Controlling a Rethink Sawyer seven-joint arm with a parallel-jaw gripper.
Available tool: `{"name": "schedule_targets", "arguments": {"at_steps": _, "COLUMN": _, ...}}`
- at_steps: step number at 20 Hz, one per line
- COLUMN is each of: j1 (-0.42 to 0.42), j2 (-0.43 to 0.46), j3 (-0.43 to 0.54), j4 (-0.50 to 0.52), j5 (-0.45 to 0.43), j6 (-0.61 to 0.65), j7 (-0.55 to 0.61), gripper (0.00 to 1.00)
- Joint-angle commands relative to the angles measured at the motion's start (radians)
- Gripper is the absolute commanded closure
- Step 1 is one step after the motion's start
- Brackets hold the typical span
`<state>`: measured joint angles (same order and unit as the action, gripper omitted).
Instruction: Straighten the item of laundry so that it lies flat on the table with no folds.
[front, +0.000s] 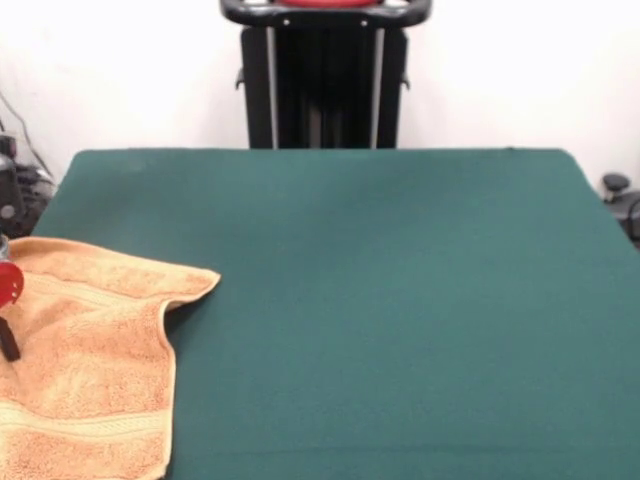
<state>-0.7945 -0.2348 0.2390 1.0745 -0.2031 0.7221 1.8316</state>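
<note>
The item of laundry (90, 360), an orange-tan terry towel, lies at the near left corner of the dark green table (400, 300). It runs out of the picture at the left and bottom. A woven band crosses it near the bottom edge and another near its far edge. Its right side is raised and curled, casting a shadow on the felt, and the far right corner sticks out to a point. Only a sliver of my gripper (8, 335) shows at the left edge: a red part with a black piece below it, over the towel's left portion.
Dark equipment and cables (15, 185) stand off the table's far left corner. A small black object (615, 185) sits beyond the far right corner. A white wall runs behind the table.
</note>
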Motion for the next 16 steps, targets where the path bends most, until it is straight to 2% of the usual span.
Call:
{"name": "schedule_targets", "arguments": {"at_steps": 1, "j1": -0.014, "j2": 0.409, "j3": 0.127, "j4": 0.253, "j5": -0.038, "j6": 0.18, "j7": -0.309, "gripper": 0.0}}
{"name": "schedule_targets", "arguments": {"at_steps": 6, "j1": -0.06, "j2": 0.433, "j3": 0.158, "j4": 0.273, "j5": 0.004, "j6": 0.182, "j7": -0.356, "gripper": 0.0}}
{"name": "schedule_targets", "arguments": {"at_steps": 16, "j1": -0.11, "j2": 0.475, "j3": 0.19, "j4": 0.286, "j5": 0.087, "j6": 0.233, "j7": -0.359, "gripper": 0.0}}
